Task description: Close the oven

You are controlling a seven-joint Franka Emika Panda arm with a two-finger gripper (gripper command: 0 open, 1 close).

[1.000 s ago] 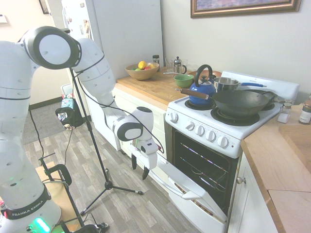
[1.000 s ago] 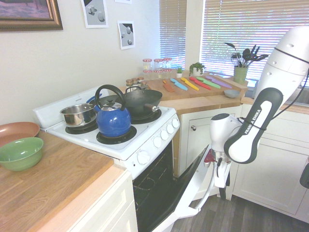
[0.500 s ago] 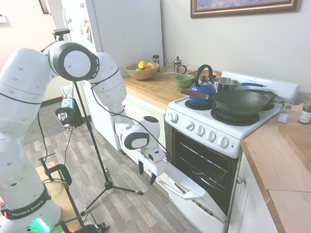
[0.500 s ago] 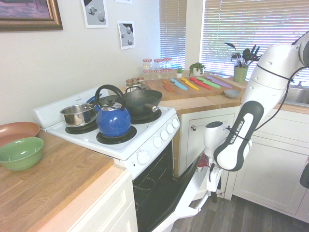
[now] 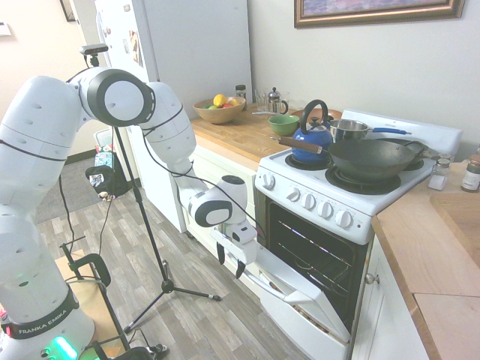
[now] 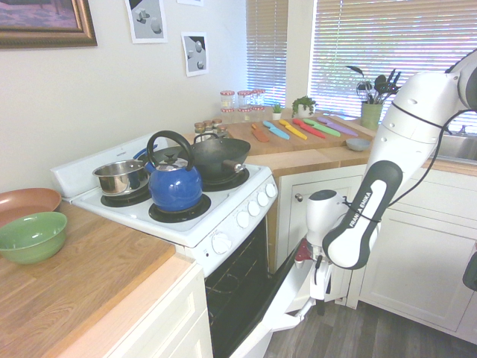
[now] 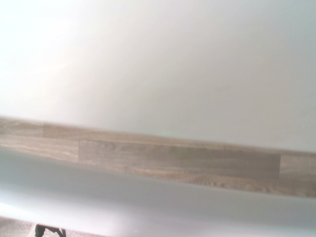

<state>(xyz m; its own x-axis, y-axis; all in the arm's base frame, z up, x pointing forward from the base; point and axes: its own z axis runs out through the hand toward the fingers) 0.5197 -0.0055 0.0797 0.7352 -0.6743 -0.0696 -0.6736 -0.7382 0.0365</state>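
In the first exterior view, we are seeing the oven [image 5: 319, 206] at four o'clock, its door [image 5: 304, 300] hanging partway open toward five, the wok [image 5: 367, 159] resting on top at three, and our claw [image 5: 231, 268] at six, released, its fingers spreading apart beside the door.

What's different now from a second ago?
The claw has moved toward the stove, down and to the right in the first exterior view. The oven door has swung up a little, still well short of closed. The blue kettle, wok and steel pot stayed put.
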